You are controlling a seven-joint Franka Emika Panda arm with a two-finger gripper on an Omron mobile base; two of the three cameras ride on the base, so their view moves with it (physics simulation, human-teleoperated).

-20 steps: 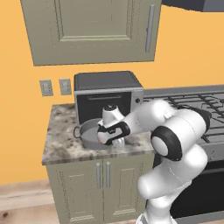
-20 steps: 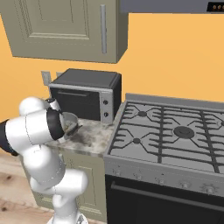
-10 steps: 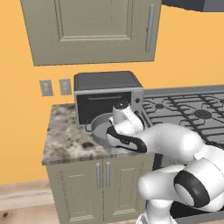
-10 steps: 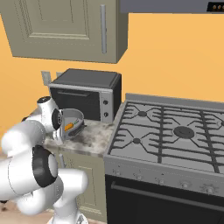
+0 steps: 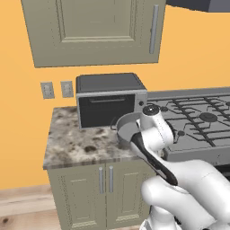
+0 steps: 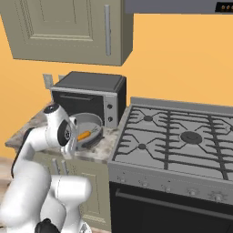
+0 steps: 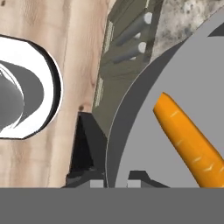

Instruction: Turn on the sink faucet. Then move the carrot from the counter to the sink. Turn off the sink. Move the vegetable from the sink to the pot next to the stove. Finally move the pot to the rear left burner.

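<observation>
Orange tapered carrot (image 6: 83,135) lies in the round dark-grey metal pot (image 6: 93,122); pincer (image 7: 116,180) clamps its rim, rear-left burner pending.

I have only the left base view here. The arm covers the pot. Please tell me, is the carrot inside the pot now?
Observer: Yes. In the right base view the carrot lies inside the pot, orange against the grey bottom.
Operator: Does the gripper hold the pot, or only stand near it?
Observer: In the hand view the gripper is shut on the pot's rim, one fingertip on each side of the wall.
Operator: Is the pot on the stove already?
Observer: No. The right base view shows it tilted over the counter, in front of the microwave, left of the stove.
</observation>
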